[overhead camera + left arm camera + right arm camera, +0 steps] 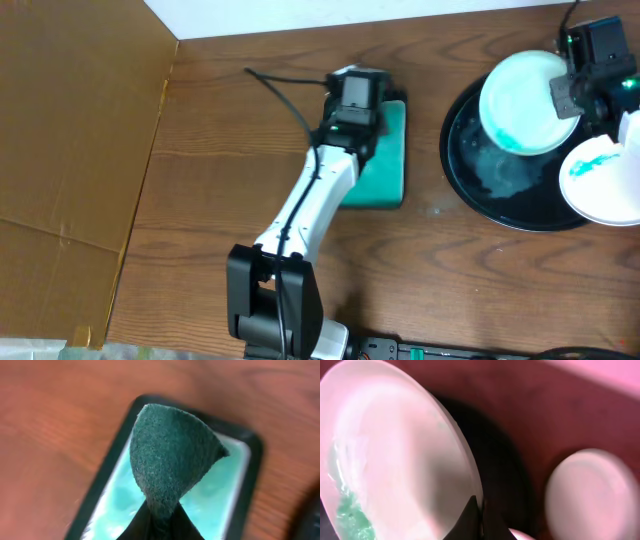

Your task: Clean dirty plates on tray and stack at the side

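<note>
My right gripper (583,82) is shut on the rim of a white plate (520,100) with a teal smear and holds it tilted over the black tray (500,190). In the right wrist view the fingers (479,505) pinch that plate's edge (395,455), with the tray (502,465) dark behind it. A second smeared plate (605,180) lies at the tray's right edge. Another white plate (590,492) shows blurred in the right wrist view. My left gripper (355,95) is shut on a dark green scouring pad (170,455) above the small teal dish.
The small rectangular teal dish (385,170) with a black edge sits mid-table under my left gripper; its wet teal floor (225,495) shows in the left wrist view. A brown cardboard panel (70,130) covers the left side. A white wall borders the far edge.
</note>
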Robot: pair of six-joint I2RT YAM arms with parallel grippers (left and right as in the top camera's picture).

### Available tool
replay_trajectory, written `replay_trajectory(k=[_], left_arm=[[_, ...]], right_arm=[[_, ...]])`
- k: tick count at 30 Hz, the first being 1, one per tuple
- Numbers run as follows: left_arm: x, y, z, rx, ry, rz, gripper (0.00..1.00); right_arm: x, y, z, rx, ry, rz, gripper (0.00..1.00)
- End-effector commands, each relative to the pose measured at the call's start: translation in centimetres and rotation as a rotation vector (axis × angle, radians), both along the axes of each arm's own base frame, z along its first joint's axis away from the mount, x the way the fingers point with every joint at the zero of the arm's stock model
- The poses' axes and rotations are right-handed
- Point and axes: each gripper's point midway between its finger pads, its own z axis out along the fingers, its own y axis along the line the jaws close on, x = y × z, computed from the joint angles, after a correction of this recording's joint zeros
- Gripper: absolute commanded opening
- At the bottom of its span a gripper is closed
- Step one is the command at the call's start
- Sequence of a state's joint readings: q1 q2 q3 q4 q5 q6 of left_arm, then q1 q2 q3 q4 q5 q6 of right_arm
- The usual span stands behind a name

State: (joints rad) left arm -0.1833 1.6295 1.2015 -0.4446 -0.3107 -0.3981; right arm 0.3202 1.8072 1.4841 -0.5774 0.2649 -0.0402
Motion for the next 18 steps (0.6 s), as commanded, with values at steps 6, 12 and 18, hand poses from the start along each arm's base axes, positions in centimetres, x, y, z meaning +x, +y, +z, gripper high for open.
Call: replay_trajectory(k=[6,12,18], left_arm=[[-1.6,2.3,-0.7,-0.016,0.05,0.103,0.07],[-1.5,2.2,-0.7,-0.017,0.049,0.103,0.07],[-1.6,2.2,-0.7,-0.016,0.05,0.103,0.07]], right_arm=[[0.6,0.7,6.0,-0.463,-0.168,0.169,0.01],[-0.1,1.0,8.8,-0.8,-0.186,0.203,0.01],[-0.8,2.8,10.8,-0.941,-0.221,0.215,0.01]])
